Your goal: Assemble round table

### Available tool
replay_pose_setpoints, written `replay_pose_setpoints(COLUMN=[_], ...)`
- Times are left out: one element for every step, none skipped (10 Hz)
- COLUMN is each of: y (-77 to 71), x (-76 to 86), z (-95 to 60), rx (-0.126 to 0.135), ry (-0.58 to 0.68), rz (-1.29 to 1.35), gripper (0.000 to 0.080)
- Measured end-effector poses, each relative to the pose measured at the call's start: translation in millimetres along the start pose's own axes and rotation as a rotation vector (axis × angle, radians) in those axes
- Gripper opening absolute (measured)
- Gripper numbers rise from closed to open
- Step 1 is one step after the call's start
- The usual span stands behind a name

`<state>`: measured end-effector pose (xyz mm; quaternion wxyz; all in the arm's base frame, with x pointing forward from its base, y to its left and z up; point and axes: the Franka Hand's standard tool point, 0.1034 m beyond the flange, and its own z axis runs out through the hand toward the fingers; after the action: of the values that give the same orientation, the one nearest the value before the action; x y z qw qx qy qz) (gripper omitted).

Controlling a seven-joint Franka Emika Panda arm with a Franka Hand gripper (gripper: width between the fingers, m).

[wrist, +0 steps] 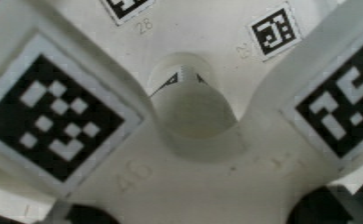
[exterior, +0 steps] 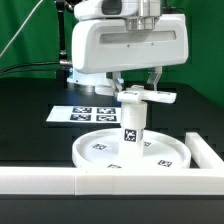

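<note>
The gripper (exterior: 139, 84) hangs directly above the cross-shaped foot piece (exterior: 143, 97), its two fingers (exterior: 155, 78) reaching down to either side of the piece; whether they are pinching it or standing just clear cannot be told from either view. The wrist view looks straight down on the foot piece (wrist: 181, 120), with tagged arms spreading away from a rounded central hub. In the exterior view the foot piece sits level on top of the short cylindrical leg (exterior: 131, 128), which stands upright at the centre of the large round disc (exterior: 100, 150). The disc lies flat on the black table (exterior: 30, 120), tucked into the corner of the white border rail (exterior: 60, 180), with the marker board (exterior: 80, 114) lying just behind it. By the look of it, all three parts are stacked in order and the assembly is near its end; whether the foot piece is fully screwed home cannot be judged.
</note>
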<state>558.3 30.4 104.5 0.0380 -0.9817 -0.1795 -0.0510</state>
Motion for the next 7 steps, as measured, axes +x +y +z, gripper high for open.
replay_pose_setpoints(y=[-0.7, -3.2, -4.8, -4.9, -5.4, -6.2, -10.8], x=[-1.5, 0.3, 0.9, 0.9, 1.0, 1.2, 1.2], z=[1.6, 2.0, 2.2, 2.3, 2.6, 2.8, 3.8], rx=[0.017, 0.008, 0.012, 0.014, 0.015, 0.017, 0.022], ry=[0.012, 0.03, 0.032, 0.031, 0.031, 0.031, 0.03], rz=[0.112, 0.117, 0.189, 0.237, 0.304, 0.355, 0.489], gripper=[0.0448, 0.0448, 0.0448, 0.0448, 0.0448, 0.0448, 0.0448])
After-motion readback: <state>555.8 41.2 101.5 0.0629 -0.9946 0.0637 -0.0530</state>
